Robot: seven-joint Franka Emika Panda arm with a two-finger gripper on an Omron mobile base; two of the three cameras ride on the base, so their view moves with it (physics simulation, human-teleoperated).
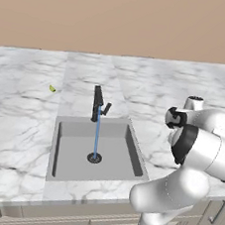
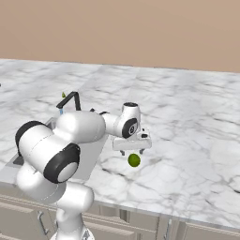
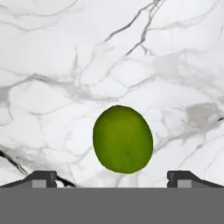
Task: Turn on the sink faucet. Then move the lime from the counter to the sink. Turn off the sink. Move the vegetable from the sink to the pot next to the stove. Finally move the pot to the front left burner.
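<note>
Far left on the white marble counter with grey veins point(image 1: 18, 123), well apart from everything else: a tiny yellow-green speck point(image 1: 52, 89). Next to the right, sunk into the slab: the grey box-shaped sink point(image 1: 61, 155) with a round dark drain point(image 1: 94, 157) in its floor. At the back rim of the basin, standing straight up: the slim matte-black faucet point(image 1: 97, 103) with a short spout and a small side lever. Running — a thin blue line of water point(image 1: 97, 132) dropping from the spout straight onto the drain.

Further right, past the sink's right rim, in the left base view: big white arm links with dark joints, bending over the marble and blocking the spot below.

In the right base view, same order: the black faucet point(image 2: 70, 99) and a bit of the sink behind the white arm at left, then the two-finger gripper point(image 2: 132, 149) pointing down, then bare marble off to the right. Right under the gripper, sitting on the counter: the small round shiny green lime point(image 2: 134, 160). Not in the sink — out on the slab to the right of it.

In the hand view: the lime point(image 3: 123, 139) in the middle, resting on the marble, with one dark finger tip point(image 3: 41, 177) low at left and the other low at right. Tips spread wide apart, one on each side of the fruit, not touching it. Nothing gripped.
</note>
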